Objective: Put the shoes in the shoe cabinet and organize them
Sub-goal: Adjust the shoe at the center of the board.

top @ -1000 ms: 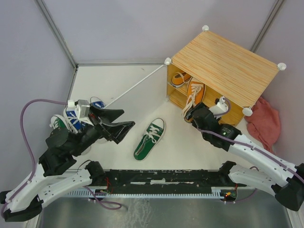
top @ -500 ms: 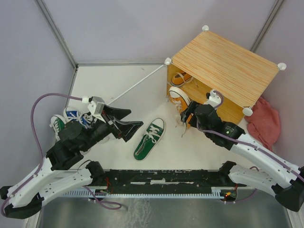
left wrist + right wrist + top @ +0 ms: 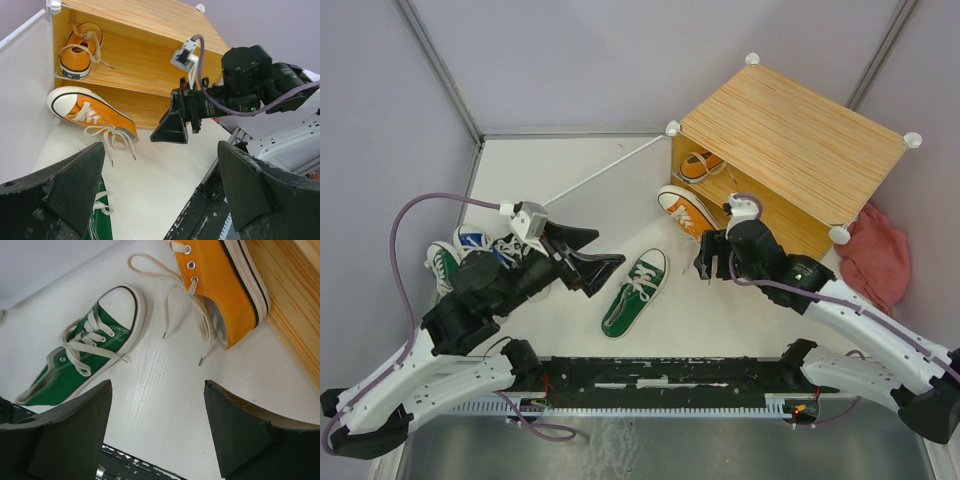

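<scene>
While both pairs of jaws stand apart and empty, the relation governing the next move is that between the right arm and the loose orange shoe. This shoe lies on its side on the counter, just outside the open front of the shoe cabinet and level with the lower compartment. Whether it touches the cabinet's edge cannot be told. Its long axis runs obliquely along that opening, toe to the far left and heel to the near right. The heel and trailing laces therefore point toward the right jaws, which hover just beside them on the near side.

A second orange shoe sits on the upper shelf. The green shoe lies mid-counter between the two arms, toe far-right and heel near-left. The left arm holds its wide-spread jaws near that toe. A blue shoe and a second green shoe sit beyond the left arm, by the left wall.

By this layout the right arm is the nearer to the loose orange shoe. It would probably have to grip across the shoe's width before turning it into the lower compartment. The left arm is better placed for the green shoe.
</scene>
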